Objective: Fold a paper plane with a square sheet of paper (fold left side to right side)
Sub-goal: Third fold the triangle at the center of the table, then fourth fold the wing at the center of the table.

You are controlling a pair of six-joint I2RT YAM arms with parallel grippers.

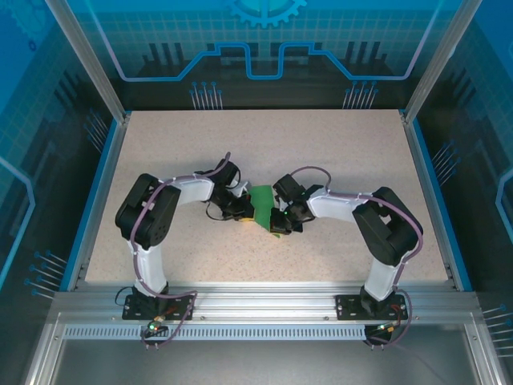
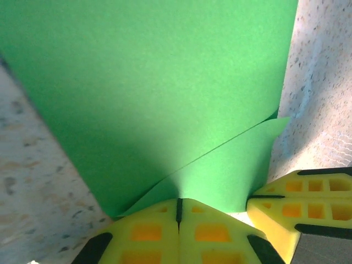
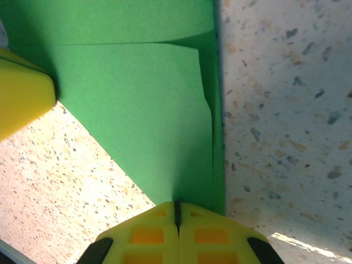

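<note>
The square sheet of paper (image 1: 263,198) is bright green, partly folded, and lies mid-table between both arms. In the left wrist view the paper (image 2: 154,88) has a flap whose edge runs diagonally down to my left gripper (image 2: 179,200), which is shut with the paper pinched at its tips. The right gripper's yellow fingers (image 2: 297,204) sit close beside it. In the right wrist view two paper layers (image 3: 137,99) narrow down to my right gripper (image 3: 177,203), shut on the paper's lower point. From above, the left gripper (image 1: 243,212) and right gripper (image 1: 280,222) are apart, with green paper showing between them.
The speckled beige table (image 1: 337,152) is bordered by blue rails and transparent blue walls. An aluminium frame (image 1: 264,301) runs along the near edge, where both arm bases are bolted. Bare tabletop (image 3: 286,110) lies right of the paper in the right wrist view.
</note>
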